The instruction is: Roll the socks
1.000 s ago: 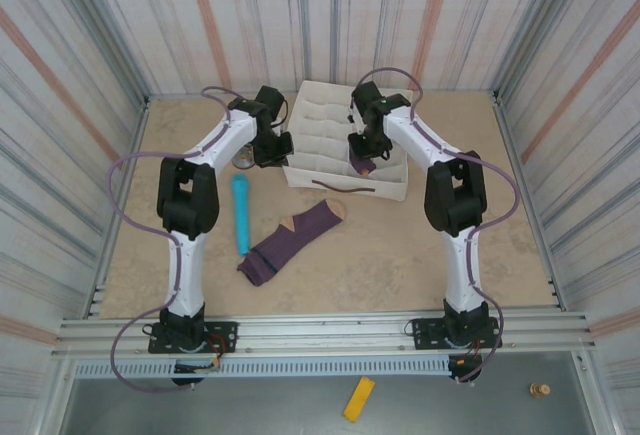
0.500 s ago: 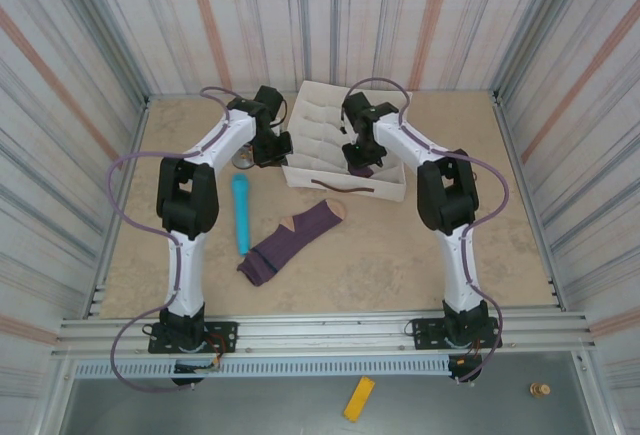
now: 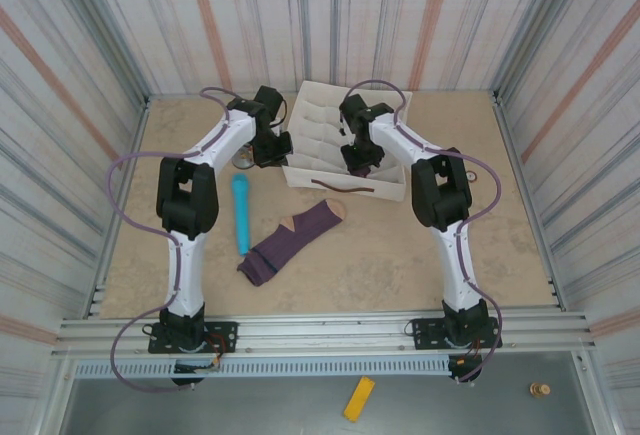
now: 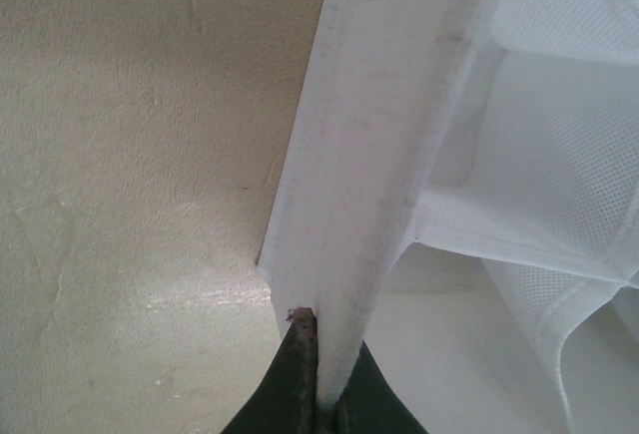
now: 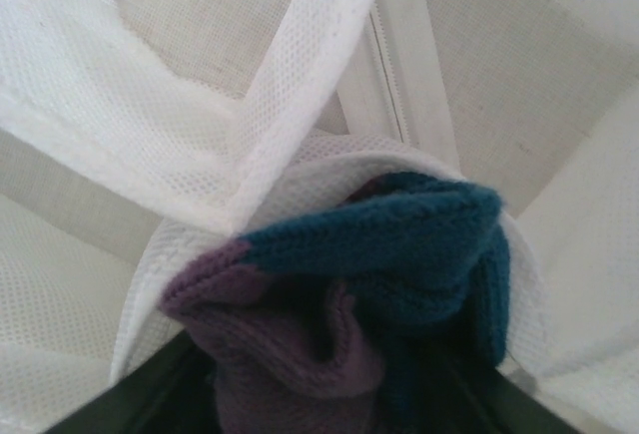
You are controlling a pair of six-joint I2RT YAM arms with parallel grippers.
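Sock (image 5: 339,304) bunched in mesh box (image 5: 100,105); purple w/ teal knit.

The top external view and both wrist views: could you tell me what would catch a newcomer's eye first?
A bundled purple sock with a teal band sits in a mesh compartment of the white organizer box, with the right gripper around it. The left gripper pinches the box's left wall. On the table in front, another purple sock lies unrolled beside a light blue cylinder.

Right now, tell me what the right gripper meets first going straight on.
Almost certainly the bunched purple-and-teal sock, close before the right gripper, in a mesh pocket of the white organizer.
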